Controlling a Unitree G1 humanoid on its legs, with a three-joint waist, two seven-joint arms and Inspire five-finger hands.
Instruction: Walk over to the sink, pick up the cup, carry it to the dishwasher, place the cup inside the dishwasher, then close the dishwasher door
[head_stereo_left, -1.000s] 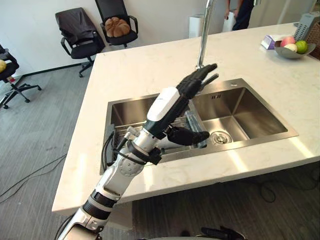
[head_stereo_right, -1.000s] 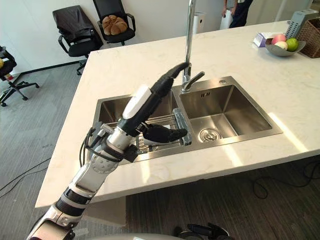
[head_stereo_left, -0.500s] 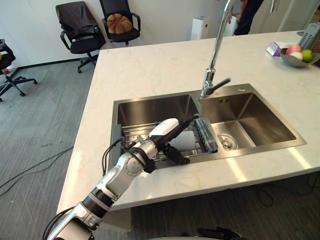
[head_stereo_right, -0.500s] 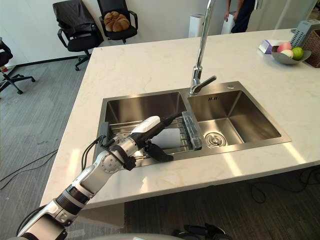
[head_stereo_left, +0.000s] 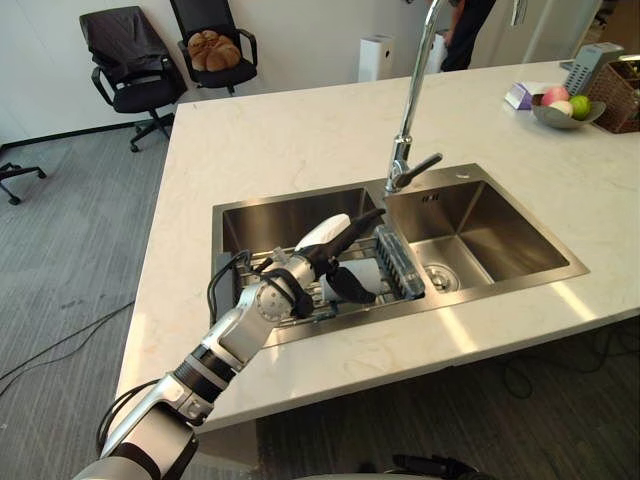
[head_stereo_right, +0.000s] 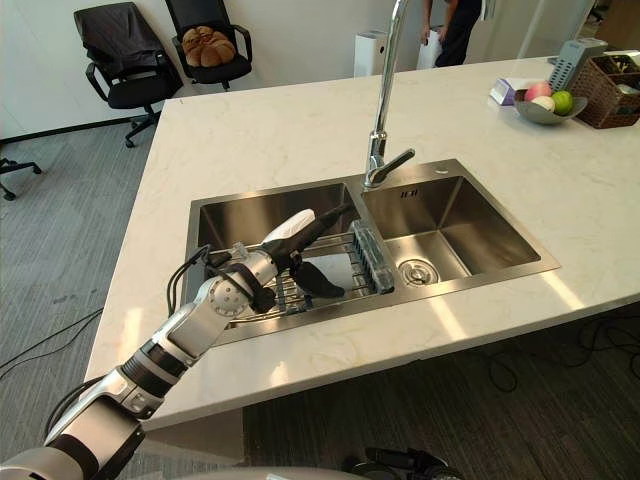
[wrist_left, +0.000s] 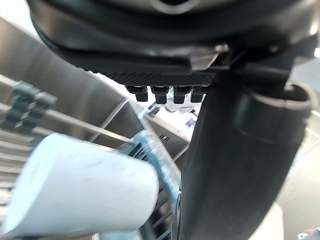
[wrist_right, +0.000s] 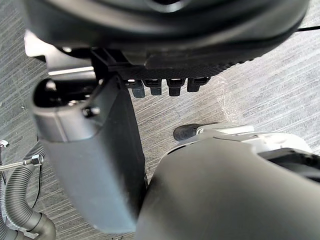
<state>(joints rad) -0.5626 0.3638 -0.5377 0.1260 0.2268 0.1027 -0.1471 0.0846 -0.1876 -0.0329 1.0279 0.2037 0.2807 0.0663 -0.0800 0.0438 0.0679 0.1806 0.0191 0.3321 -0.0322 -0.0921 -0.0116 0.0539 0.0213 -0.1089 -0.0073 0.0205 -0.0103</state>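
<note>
A white cup (wrist_left: 80, 185) lies on its side on the drying rack (head_stereo_left: 402, 264) in the sink's left basin (head_stereo_left: 280, 212). In the eye views a pale patch of the cup (head_stereo_left: 363, 273) shows between my left hand's thumb and its fingers. My left hand (head_stereo_left: 328, 243) reaches low over the rack, open, with straight fingers above the cup and the thumb (wrist_left: 235, 165) spread beside it. I cannot tell whether it touches the cup. My right hand (wrist_right: 90, 160) hangs open over grey floor.
A tall faucet (head_stereo_left: 410, 110) rises behind the divider between the two basins. The right basin (head_stereo_left: 480, 235) holds only its drain. A fruit bowl (head_stereo_left: 560, 110) and a basket stand on the far right of the counter. Office chairs (head_stereo_left: 125, 60) and a person (head_stereo_left: 465, 25) are at the back.
My left hand has dropped from up near the faucet into the left basin and now sits over the cup on the rack. The camera has shifted a little.
</note>
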